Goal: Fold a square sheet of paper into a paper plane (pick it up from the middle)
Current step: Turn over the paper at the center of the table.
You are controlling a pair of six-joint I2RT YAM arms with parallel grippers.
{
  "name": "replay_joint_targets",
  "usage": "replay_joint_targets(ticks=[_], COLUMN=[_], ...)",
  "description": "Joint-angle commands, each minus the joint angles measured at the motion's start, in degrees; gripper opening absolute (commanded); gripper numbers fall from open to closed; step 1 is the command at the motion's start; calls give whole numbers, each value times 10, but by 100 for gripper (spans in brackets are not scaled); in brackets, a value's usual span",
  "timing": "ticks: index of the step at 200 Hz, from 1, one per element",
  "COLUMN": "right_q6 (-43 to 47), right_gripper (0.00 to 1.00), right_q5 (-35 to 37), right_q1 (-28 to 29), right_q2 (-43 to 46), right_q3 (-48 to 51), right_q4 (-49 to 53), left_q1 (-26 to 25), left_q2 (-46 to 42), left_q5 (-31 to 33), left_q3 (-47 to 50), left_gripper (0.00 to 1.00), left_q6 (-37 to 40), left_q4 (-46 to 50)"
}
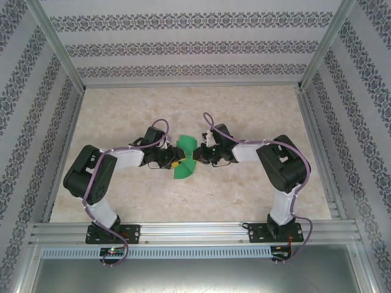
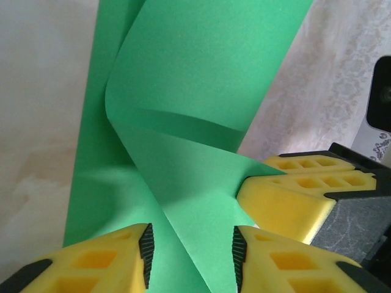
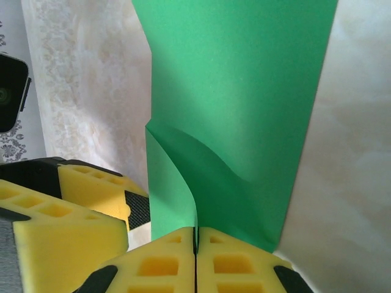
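The square sheet of paper (image 1: 183,159), bright green, is held up between the two arms at the middle of the table, bent into curled flaps. In the right wrist view my right gripper (image 3: 196,235) is shut on the near edge of the sheet (image 3: 238,91), which curves away above the fingers. My left gripper (image 2: 192,253) stands open astride a diagonal fold of the sheet (image 2: 201,79), with a gap on both sides of the paper. The right gripper's yellow fingers (image 2: 287,195) meet the sheet's corner just beside it. From above, the left gripper (image 1: 173,163) and right gripper (image 1: 200,155) face each other.
The marble-patterned table top (image 1: 244,116) lies all round the arms. Patterned walls (image 1: 183,43) and metal frame posts close in the back and sides. An aluminium rail (image 1: 195,231) carries both arm bases at the near edge.
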State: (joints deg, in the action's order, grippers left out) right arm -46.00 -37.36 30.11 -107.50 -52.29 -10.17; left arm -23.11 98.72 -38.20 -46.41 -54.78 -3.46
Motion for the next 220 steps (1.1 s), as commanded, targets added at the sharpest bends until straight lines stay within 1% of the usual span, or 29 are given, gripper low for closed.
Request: replay_joint_targets(ticks=[1,41,65,86,101,118,135,163,186,204,220], right_q6=[-3,-4,-6,-8,-10,-14,-14,8,28,31,28], right_gripper=[6,6,6,8,11,19,27,50,64,69,73], right_q5=[-4,-6,-9,-10,-10,-8,12,87,156,218,252], right_q1=[-6,-8,-9,-9,-11,-15,-23,-36,-42,-48,-57], right_q2=[14,15,17,21,27,41,67,127,178,212,240], right_q3=[10,12,16,18,19,24,27,30,30,31,37], right_q4=[-15,-17,-20,-20,-20,-16,9,83,134,164,172], left_q1=[-9,-9,-9,-9,-9,-8,-7,-7,-7,-7,-7], left_q2=[17,29,33,39,43,47,54,63,57,39,13], left_q5=[-14,-15,-21,-23,-22,-22,-25,-31,-24,-13,4], left_q3=[-11,-11,-8,-8,-9,-10,-16,-26,-26,-38,-57], left_gripper=[38,37,36,31,30,26,23,15,9,6,5], left_q6=[-9,-19,-30,-37,-37,-35,-25,-2,20,54,96], left_q4=[-26,-38,-66,-88,-97,-103,-102,-97,-86,-41,33])
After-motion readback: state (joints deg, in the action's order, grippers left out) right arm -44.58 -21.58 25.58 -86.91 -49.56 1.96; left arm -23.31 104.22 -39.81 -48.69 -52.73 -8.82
